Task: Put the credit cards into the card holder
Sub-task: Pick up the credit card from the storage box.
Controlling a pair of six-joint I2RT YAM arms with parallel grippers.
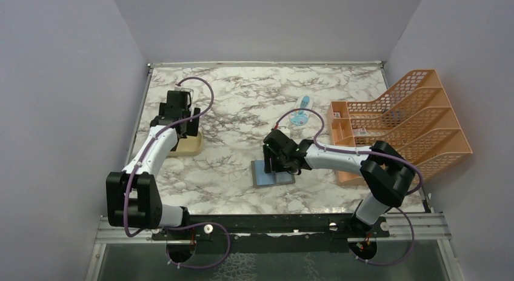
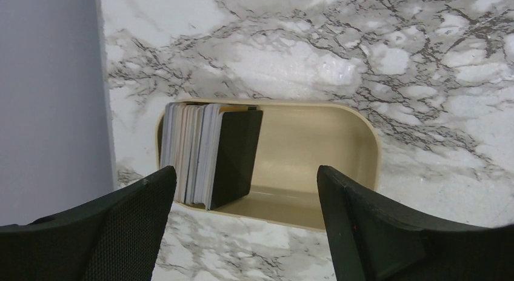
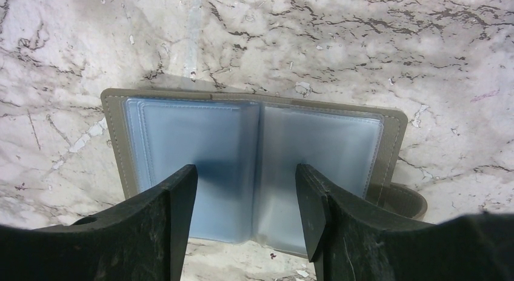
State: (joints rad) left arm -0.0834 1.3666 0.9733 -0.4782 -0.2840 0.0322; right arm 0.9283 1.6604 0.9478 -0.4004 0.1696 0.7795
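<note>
A: Plastic, thin and stiff, the credit cards (image 2: 194, 151) stand on edge in the tan tray (image 2: 357, 142), at nine o'clock on the desk (image 2: 303, 51). They look light and slick, best pinched across the faces near the top edge.

B: And the hands?

A: The left hand (image 2: 245, 172) hangs wide and empty above them. The right hand (image 3: 245, 172) is wide over the opened card holder (image 3: 200, 135), near six o'clock. No print is readable.

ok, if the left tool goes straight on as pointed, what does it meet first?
Probably the upright credit cards in the tan tray, ahead of the open left tool; depth unclear.
</note>
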